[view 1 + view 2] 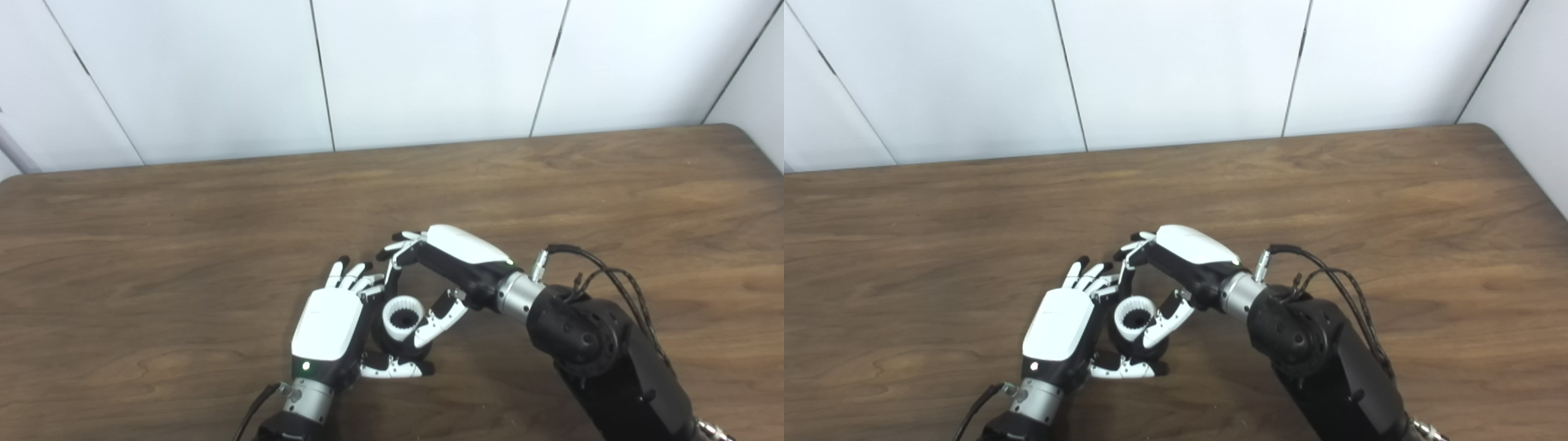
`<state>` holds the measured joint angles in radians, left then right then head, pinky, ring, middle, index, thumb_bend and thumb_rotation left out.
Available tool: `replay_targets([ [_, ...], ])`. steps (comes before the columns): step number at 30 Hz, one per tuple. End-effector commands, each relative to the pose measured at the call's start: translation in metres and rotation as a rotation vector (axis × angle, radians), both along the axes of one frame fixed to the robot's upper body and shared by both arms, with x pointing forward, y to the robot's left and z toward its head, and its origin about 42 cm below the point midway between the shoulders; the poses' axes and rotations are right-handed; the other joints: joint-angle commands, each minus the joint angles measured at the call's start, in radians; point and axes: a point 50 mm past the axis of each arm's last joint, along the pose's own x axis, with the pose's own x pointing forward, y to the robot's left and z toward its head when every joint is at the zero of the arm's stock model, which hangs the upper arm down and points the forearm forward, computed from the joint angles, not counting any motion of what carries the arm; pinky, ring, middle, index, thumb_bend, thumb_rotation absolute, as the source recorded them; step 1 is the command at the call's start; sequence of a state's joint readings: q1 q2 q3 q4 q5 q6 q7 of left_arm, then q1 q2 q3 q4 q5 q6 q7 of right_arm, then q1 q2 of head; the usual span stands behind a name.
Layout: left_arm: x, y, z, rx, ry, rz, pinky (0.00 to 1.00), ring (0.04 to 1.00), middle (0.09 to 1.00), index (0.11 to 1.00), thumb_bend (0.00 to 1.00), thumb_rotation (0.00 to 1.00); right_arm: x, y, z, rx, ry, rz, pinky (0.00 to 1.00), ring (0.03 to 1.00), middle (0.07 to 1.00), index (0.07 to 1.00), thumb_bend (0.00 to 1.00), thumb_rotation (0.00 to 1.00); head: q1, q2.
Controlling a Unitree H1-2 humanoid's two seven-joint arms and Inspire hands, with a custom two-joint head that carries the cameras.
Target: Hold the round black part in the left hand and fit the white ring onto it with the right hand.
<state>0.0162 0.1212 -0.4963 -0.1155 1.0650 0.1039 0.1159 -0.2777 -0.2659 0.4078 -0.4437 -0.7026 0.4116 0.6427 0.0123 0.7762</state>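
Note:
My left hand (pixel 327 324) rests low on the wooden table (pixel 184 245), its fingers and thumb spread out beside the round black part (pixel 401 350). The white toothed ring (pixel 402 318) sits on top of the black part, with its dark centre hole facing up. My right hand (pixel 456 260) reaches in from the right and arches over the ring. Its thumb touches the ring's near right side and its fingers curl down on the far side. Most of the black part is hidden by the ring and both hands. The same scene shows in the right eye view, with the ring (pixel 1134 318) between the two hands.
A white panelled wall (pixel 429 67) runs behind the table's far edge. The table's rounded right corner (pixel 744 131) is near the side wall. Loose black cables (pixel 603 272) loop over my right forearm. I see no other objects on the table.

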Motion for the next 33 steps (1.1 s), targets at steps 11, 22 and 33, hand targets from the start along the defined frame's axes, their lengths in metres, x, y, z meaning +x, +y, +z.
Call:
replay_targets([
  [11, -0.0030, -0.0028, -0.0099, 0.035, 0.045, -0.019, 1.00, 0.903, 0.786, 0.484, 0.53, 0.06, 0.0014, 0.0003, 0.0118, -0.014, -0.083, 0.026, 1.00, 0.975, 0.851, 0.483, 0.52, 0.13, -0.007, 0.000],
  [22, -0.0031, -0.0025, -0.0101, 0.030, 0.047, -0.020, 1.00, 0.904, 0.786, 0.484, 0.53, 0.06, 0.0021, -0.0022, 0.0069, -0.008, -0.083, 0.022, 1.00, 0.972, 0.849, 0.484, 0.52, 0.14, -0.011, -0.001],
  [33, -0.0026, -0.0026, -0.0092, 0.036, 0.052, -0.019, 1.00, 0.908, 0.791, 0.484, 0.52, 0.06, 0.0020, -0.0046, 0.0082, -0.015, -0.123, 0.013, 1.00, 0.982, 0.879, 0.595, 0.99, 0.24, -0.016, -0.003],
])
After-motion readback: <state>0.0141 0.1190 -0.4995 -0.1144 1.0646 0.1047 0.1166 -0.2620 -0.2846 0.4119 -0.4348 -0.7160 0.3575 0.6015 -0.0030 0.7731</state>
